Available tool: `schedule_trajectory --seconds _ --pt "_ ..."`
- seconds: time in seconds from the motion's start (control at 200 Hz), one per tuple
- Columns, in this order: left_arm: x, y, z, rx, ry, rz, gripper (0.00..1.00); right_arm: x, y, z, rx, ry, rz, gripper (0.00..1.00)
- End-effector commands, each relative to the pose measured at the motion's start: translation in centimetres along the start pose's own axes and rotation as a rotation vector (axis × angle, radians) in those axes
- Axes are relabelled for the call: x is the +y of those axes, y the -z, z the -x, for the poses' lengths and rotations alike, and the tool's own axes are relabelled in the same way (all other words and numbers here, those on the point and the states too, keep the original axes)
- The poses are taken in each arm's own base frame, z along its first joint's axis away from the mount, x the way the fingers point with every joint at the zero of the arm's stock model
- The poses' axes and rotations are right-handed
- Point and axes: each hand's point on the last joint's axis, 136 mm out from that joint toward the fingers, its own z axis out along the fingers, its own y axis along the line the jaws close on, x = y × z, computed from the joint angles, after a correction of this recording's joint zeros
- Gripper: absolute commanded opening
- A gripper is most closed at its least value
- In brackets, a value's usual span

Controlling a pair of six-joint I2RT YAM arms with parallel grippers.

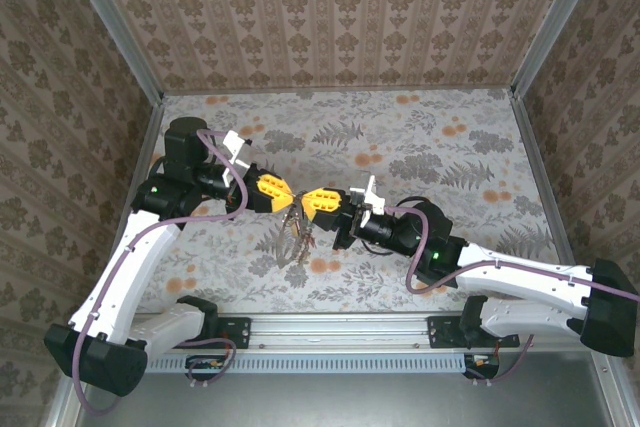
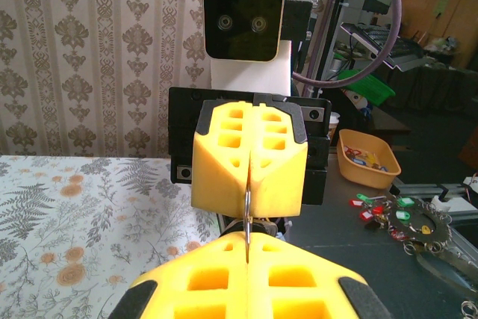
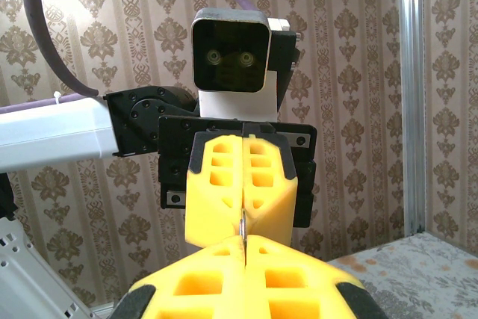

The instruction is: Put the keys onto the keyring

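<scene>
Mid-table, above the floral table (image 1: 450, 157): left gripper (image 1: 283, 190) and right gripper (image 1: 311, 199) meet tip to tip. Both sets of yellow fingers are pressed together, each pinching the thin edge of the keyring (image 1: 293, 235). In the left wrist view that edge is a fine metal line running from one seam into the other. The loop hangs below the tips. Keys (image 1: 299, 244) dangle on it in a dark clump, too small to tell apart.

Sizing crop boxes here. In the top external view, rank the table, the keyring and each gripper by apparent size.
1. the table, by far
2. the keyring, somewhat larger than either gripper's yellow part
3. the left gripper and the right gripper: alike, not ranked
</scene>
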Motion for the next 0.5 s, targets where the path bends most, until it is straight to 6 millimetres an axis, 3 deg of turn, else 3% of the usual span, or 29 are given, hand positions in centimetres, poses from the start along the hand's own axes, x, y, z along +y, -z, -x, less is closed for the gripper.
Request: schedule_trajectory --seconds 0.0,0.5 --pt "-0.97 0.25 1.54 -0.01 -0.084 -0.011 0.0 0.63 0.34 2.23 -0.06 -0.004 0.016 0.0" --pt "-1.17 0.24 1.63 -0.01 -0.092 -0.012 0.0 0.65 -0.06 1.93 -0.048 -0.003 0.02 0.0"
